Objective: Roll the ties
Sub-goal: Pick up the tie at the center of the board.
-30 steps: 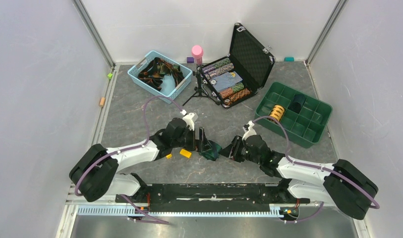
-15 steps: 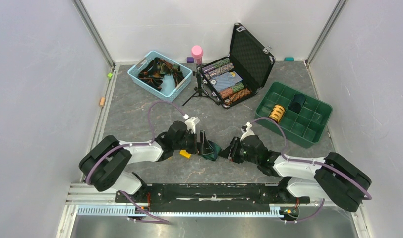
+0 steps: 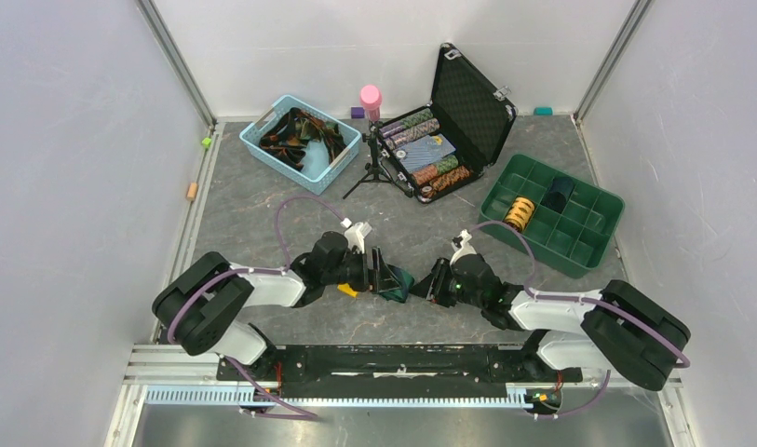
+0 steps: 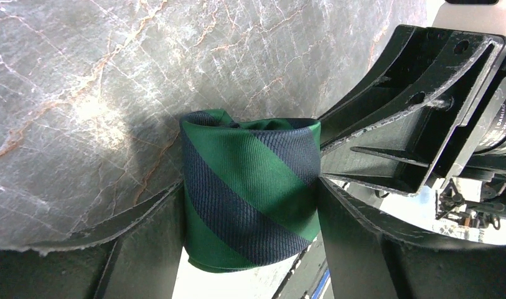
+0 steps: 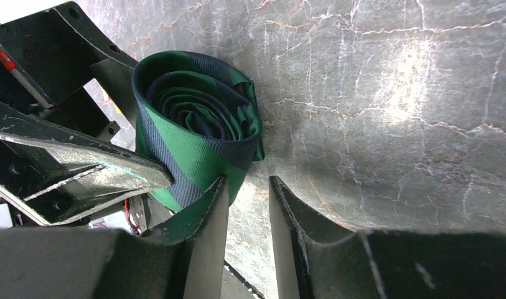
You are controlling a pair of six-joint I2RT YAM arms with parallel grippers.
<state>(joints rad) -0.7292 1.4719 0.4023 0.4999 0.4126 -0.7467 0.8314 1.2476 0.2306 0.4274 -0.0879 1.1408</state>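
Two robot arms lean in over the grey table (image 3: 253, 214) and meet near its front edge, one from each side. I think this is so they can both work on one tie. Far back sits a blue basket (image 3: 263, 117) full of loose ties (image 3: 300, 135) that are not rolled yet. On the right is a green tray (image 3: 498, 191) with little boxes in it. A yellow-orange rolled tie (image 3: 519, 212) and a dark rolled tie (image 3: 559, 194) sit in two of the boxes, so that looks like the place for finished rolls.

Between the arms, on the table, sits the green and navy striped tie (image 4: 250, 208), wound into a fat roll. The left gripper (image 4: 251, 184) has one finger on each side of the roll. Both fingers touch it, so it hugs the roll, likely to stop it springing open. The right gripper (image 5: 249, 184) has its fingers a little apart, with only bare table in the gap, so it pinches nothing. One of its fingers (image 5: 200, 224) leans on the outside of the roll, maybe to keep the loose end down.

From above, the roll is just a small green spot, half hidden by the arms. The left wrist view shows its striped side and the snug fit. Only the right wrist view shows the end of the roll, with its tight swirl of layers.
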